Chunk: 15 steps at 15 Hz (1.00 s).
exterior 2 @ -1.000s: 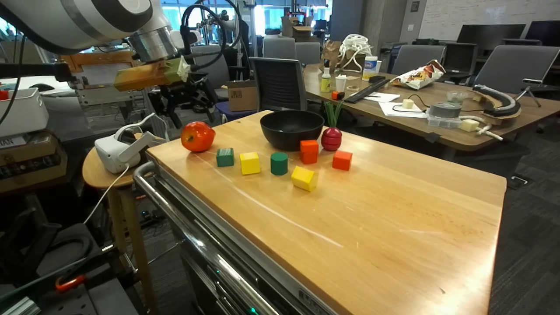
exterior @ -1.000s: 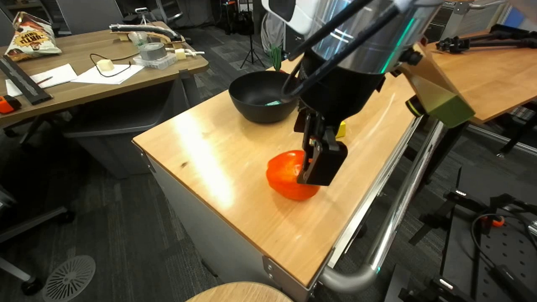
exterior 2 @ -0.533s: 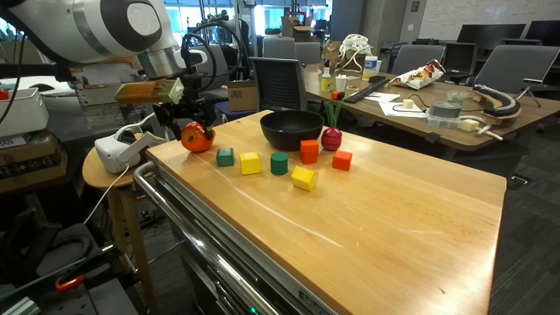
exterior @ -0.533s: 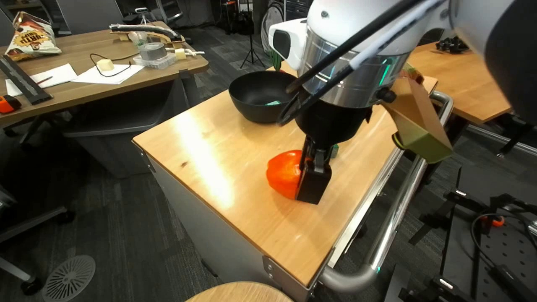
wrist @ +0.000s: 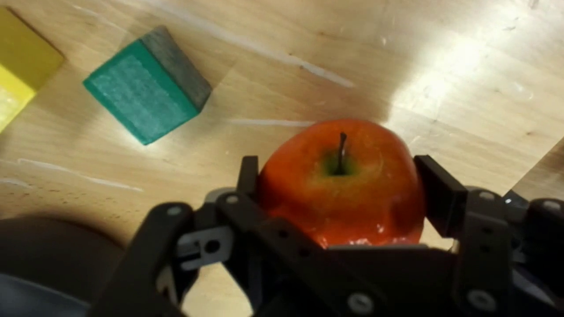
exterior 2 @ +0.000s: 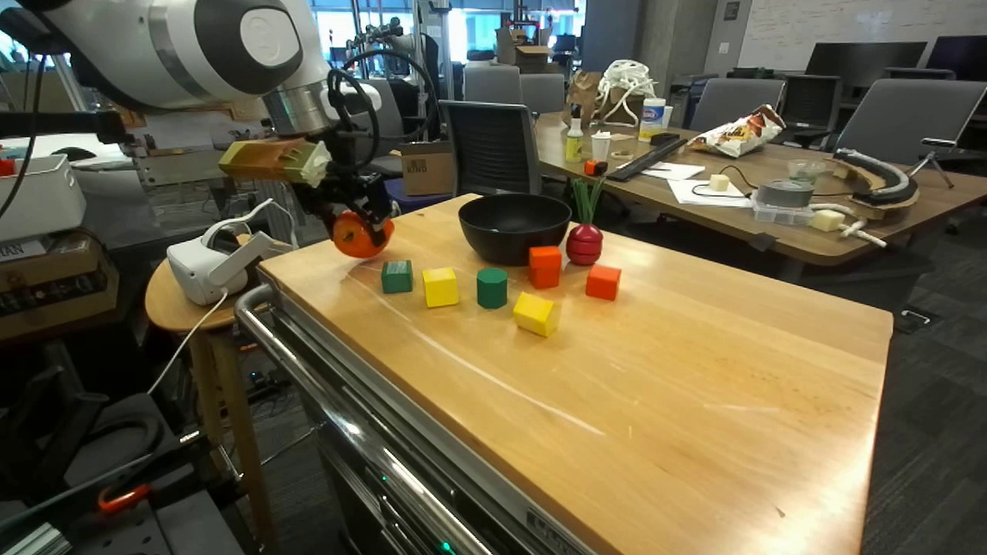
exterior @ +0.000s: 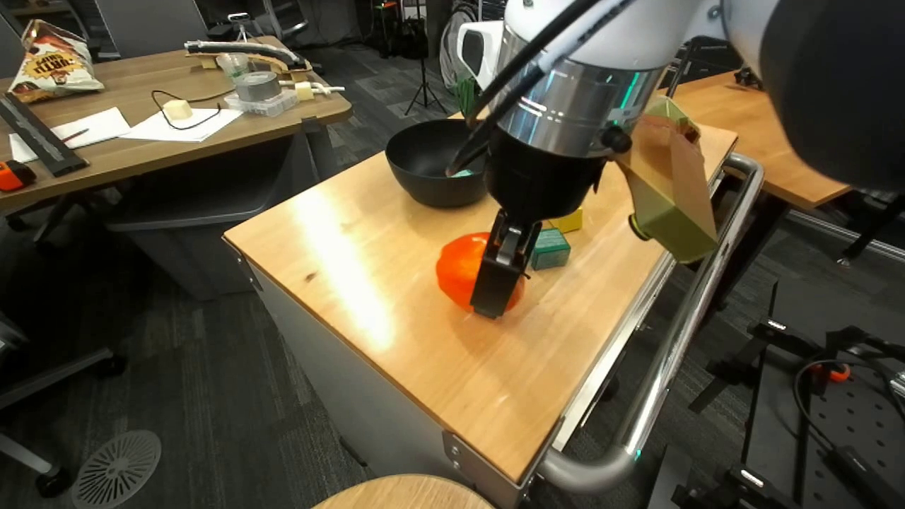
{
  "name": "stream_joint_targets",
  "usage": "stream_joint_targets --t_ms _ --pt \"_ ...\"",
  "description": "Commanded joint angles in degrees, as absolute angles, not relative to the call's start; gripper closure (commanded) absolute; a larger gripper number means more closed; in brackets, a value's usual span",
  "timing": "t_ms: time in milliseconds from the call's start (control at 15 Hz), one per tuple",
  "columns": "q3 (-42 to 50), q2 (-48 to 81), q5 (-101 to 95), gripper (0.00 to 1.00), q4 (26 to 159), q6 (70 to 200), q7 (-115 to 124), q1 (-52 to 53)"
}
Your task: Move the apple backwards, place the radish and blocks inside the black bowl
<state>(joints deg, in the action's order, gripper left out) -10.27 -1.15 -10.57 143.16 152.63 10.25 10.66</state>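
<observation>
My gripper (wrist: 341, 182) is shut on the apple (wrist: 339, 207), one finger pressed to each side, stem facing the wrist camera. In an exterior view the apple (exterior 2: 355, 233) seems just off the tabletop at its far left corner. The black bowl (exterior 2: 501, 245) stands behind several blocks; something teal (exterior: 461, 173) shows inside it. Right of the bowl is the radish (exterior 2: 584, 247) with green leaves. A green block (exterior 2: 397, 277) lies closest to the apple, then a yellow block (exterior 2: 440, 288), a dark green block (exterior 2: 492, 288), another yellow block (exterior 2: 536, 314) and red-orange blocks (exterior 2: 603, 283).
A metal rail (exterior 2: 347, 424) runs along one side of the wooden table (exterior 2: 694, 401). Beyond its corner, a stool (exterior 2: 166, 301) carries a white headset (exterior 2: 204, 270). A second table (exterior: 177, 92) with papers and a chip bag (exterior: 55, 62) stands apart. A taped cardboard piece (exterior 2: 274, 160) juts from the wrist.
The gripper came down over the apple and closed on it. Gripper and apple have since shifted up and slightly toward the bowl. The blocks, radish and bowl have not moved.
</observation>
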Motion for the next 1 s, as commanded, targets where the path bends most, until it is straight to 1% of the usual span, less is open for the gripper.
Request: stream_joint_targets --t_ms 0,333,467,600,933 --pt "-8.66 -4.6 -11.66 0.41 141.76 155.76 6.7 8.77" --pt "-6.16 -9.94 -22.67 0.41 139.24 160.14 4.06 3.39" --pt "-5.92 -11.34 -25.94 0.41 139.3 160.72 10.45 0.97" --pt "-6.97 -11.64 -23.05 0.41 140.56 157.73 15.57 0.9" --pt "-8.7 -9.45 -32.39 0.41 139.45 156.29 36.05 -4.36"
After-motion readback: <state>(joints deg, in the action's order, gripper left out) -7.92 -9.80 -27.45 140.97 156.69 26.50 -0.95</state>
